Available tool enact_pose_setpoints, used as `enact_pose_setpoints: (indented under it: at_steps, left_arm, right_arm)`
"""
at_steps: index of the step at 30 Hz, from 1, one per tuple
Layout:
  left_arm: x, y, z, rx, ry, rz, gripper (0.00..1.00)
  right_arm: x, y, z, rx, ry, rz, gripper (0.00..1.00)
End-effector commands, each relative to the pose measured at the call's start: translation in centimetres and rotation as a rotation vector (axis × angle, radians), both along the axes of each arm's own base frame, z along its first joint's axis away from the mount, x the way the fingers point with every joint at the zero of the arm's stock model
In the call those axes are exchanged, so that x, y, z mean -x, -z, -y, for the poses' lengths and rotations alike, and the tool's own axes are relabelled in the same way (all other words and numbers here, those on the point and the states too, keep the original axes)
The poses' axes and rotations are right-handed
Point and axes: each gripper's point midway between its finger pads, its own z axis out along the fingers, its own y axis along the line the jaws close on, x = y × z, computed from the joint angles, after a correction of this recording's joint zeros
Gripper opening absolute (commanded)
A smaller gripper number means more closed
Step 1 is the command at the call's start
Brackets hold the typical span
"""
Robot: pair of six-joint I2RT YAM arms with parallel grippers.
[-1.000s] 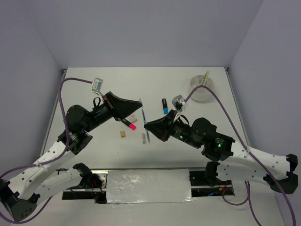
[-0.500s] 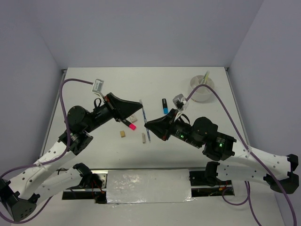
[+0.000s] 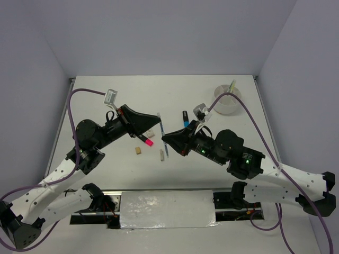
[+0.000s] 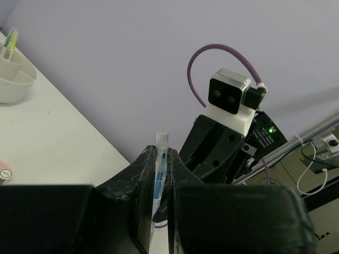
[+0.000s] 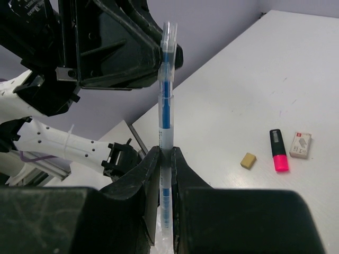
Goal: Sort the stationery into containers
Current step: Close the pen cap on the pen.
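Note:
A thin blue-and-clear pen [image 3: 163, 135] hangs above the table, held from both sides. My left gripper [image 3: 159, 117] is shut on its upper end, where the pen [image 4: 158, 172] runs between the jaws. My right gripper [image 3: 164, 139] is shut on the pen [image 5: 167, 100] lower down. The white divided bowl [image 3: 228, 100] stands at the back right with a yellow stick [image 3: 231, 86] in it. On the table lie a pink highlighter [image 3: 145, 139], a blue highlighter [image 3: 186, 118], a tan eraser [image 3: 138, 150], a white eraser [image 3: 151, 131] and a pale eraser [image 3: 161, 154].
In the right wrist view the pink highlighter [image 5: 277, 151], tan eraser [image 5: 248, 160] and white eraser [image 5: 300, 145] lie to the right of my jaws. Purple cables arc over both arms. The bowl [image 4: 13, 79] shows at the left of the left wrist view.
The right gripper has edged slightly up and left along the pen. Both grippers stay closed on it and the left arm has not moved.

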Motion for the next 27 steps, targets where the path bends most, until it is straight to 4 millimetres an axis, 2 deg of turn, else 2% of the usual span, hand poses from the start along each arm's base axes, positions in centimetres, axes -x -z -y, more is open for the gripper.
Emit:
enact_pose_setpoints:
  at_steps: [1, 9, 14, 15, 20, 24, 25, 27]
  left_arm:
    - [1.4, -1.6, -0.3, 0.04, 0.037, 0.073, 0.01]
    - [1.9, -1.3, -0.1, -0.002, 0.06, 0.108, 0.01]
    - [2.1, 0.4, 0.5, -0.105, 0.08, 0.151, 0.02]
    - [2.1, 1.3, 0.6, -0.133, 0.081, 0.136, 0.02]
    - [2.2, 2.4, 0.7, -0.18, 0.076, 0.159, 0.03]
    - [2.3, 2.3, 0.9, -0.172, 0.084, 0.163, 0.18]
    - [2.4, 2.1, 1.0, -0.166, 0.09, 0.16, 0.28]
    - [2.4, 1.6, 1.0, -0.16, 0.092, 0.171, 0.37]
  right_arm:
    - [-0.5, -3.3, 0.5, -0.041, 0.037, 0.052, 0.0]
    - [-1.2, -3.7, 0.6, -0.023, 0.07, 0.068, 0.0]
    - [-1.6, -4.9, 1.4, -0.023, 0.107, 0.091, 0.0]
    - [-1.6, -5.3, 1.5, -0.024, 0.109, 0.101, 0.0]
    - [-1.4, -6.1, 1.8, -0.048, 0.106, 0.109, 0.0]
    - [-1.3, -5.8, 1.1, -0.044, 0.085, 0.115, 0.0]
    - [-1.3, -5.4, 0.7, -0.032, 0.072, 0.115, 0.0]
    - [-1.1, -4.9, 0.2, -0.026, 0.052, 0.117, 0.0]
